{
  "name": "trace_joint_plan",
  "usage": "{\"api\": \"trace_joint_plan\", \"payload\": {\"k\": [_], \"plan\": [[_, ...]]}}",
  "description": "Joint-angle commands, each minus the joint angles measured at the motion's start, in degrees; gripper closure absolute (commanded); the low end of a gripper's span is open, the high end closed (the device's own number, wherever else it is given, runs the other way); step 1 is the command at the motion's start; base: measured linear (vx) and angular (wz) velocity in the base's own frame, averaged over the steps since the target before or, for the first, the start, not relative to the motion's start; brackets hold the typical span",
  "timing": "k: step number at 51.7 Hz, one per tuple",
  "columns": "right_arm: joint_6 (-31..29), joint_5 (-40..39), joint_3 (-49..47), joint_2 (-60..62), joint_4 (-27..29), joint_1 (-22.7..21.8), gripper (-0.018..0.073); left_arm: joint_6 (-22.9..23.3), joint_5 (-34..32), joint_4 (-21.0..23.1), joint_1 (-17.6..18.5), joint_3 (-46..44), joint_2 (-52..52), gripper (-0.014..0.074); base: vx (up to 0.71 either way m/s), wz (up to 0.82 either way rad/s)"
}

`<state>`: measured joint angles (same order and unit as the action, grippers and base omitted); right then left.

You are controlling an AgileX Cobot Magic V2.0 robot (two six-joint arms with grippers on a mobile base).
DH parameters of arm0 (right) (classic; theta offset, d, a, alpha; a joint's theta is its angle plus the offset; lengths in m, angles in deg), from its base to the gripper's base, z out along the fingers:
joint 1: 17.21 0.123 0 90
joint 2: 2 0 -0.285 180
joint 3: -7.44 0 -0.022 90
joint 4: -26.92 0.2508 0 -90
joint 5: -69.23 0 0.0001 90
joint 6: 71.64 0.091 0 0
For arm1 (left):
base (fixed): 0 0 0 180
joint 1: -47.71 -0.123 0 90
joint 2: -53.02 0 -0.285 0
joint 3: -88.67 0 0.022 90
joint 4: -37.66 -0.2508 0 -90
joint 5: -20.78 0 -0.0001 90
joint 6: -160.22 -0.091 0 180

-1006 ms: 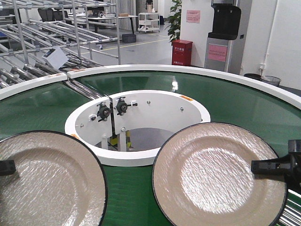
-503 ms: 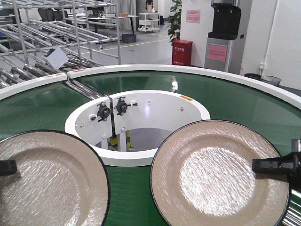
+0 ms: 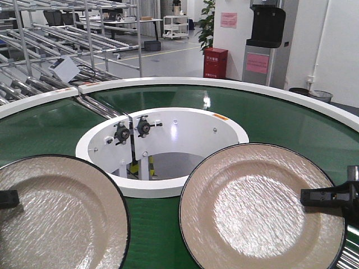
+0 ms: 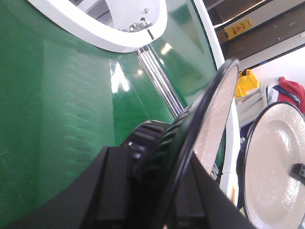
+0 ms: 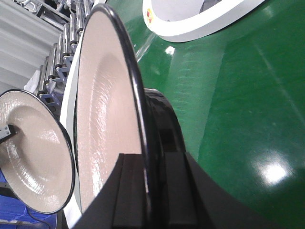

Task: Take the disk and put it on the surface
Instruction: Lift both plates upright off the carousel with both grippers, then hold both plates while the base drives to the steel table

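The left disk (image 3: 56,218) runs off the left and bottom edges of the front view, and the right disk (image 3: 258,207) is cut at the bottom. Only a small black tip of the left gripper (image 3: 8,198) shows there (the rest is out of the picture). The right gripper (image 3: 314,196) is cut off by the right edge. The pink signs (image 3: 230,19) are too small to read.
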<state>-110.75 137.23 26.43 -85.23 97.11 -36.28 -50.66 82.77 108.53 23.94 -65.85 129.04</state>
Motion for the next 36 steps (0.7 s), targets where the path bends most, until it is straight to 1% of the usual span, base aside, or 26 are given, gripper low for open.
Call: {"api": "trace_joint_plan", "payload": {"k": [1, 10, 18, 36], "plan": [[0.0, 0.97, -1.68, 1.84, 7.64, -0.04, 0.0568, 1.04, 0.94, 8.19, 0.36, -1.92, -1.64, 0.0598, -0.03, -0.09], [0.0, 0.97, -1.68, 1.84, 7.64, -0.04, 0.0568, 1.04, 0.9, 8.14, 0.36, -1.92, -1.64, 0.0598, -0.06, -0.17], [0.0, 0.5, -1.68, 1.84, 7.64, -0.04, 0.0568, 1.04, 0.95, 8.09, 0.36, -1.92, -1.83, 0.0598, -0.09, -0.32], [0.0, 0.5, -1.68, 1.84, 7.64, -0.04, 0.0568, 1.04, 0.96, 8.13, 0.36, -1.92, -1.83, 0.0598, -0.15, -0.57]]}}
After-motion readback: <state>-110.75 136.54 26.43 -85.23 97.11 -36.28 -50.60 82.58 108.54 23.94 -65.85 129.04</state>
